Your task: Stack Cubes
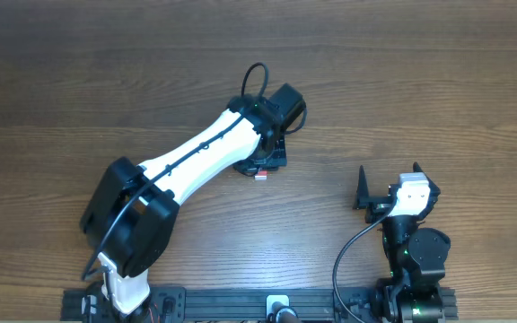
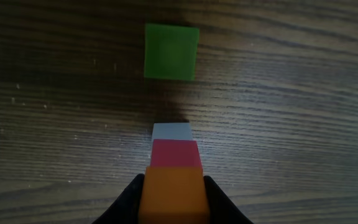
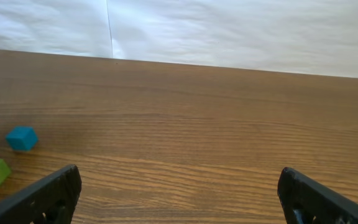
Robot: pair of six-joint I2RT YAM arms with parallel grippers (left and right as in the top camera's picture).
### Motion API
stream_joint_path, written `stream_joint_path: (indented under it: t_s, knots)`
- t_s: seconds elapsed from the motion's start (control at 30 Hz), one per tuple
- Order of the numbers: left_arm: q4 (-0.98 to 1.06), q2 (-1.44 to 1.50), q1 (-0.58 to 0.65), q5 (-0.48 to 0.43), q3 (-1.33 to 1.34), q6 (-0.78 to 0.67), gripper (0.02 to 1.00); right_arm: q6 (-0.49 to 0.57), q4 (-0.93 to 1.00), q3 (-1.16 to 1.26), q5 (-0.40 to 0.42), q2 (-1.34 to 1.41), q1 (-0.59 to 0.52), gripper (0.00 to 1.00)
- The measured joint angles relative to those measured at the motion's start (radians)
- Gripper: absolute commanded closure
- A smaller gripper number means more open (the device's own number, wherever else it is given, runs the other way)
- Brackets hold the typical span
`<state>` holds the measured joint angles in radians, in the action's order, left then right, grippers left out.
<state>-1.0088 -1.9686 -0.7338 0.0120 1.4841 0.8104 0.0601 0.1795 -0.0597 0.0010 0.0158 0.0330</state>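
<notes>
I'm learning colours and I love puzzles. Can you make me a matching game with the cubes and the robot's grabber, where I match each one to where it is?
Things:
1. orange cube
2. green cube
3. white cube
4. right gripper

Places or states:
A. lowest, under the red cube
B. open, nothing between its fingers
C. in the left gripper, on top of the red cube
D. on the table, touching no other cube

Pairs: 1-C, 2-D, 3-A, 4-B.

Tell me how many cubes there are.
5. An orange cube sits between the fingers of the left gripper, above a red cube and a white cube; a green cube and a blue cube lie on the table. Others may be hidden.
</notes>
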Motion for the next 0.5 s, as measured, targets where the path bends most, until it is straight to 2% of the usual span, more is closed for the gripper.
stream_joint_path:
  t_s: [0.2, 0.5]
  knots:
    - [0.0, -0.006, -0.003, 0.0, 0.0, 0.0, 0.748, -0.001, 0.0, 0.0, 0.0, 0.0, 0.0, 0.009]
    - [0.0, -0.006, -0.003, 0.0, 0.0, -0.006, 0.608, -0.001, 0.0, 0.0, 0.0, 0.0, 0.0, 0.007]
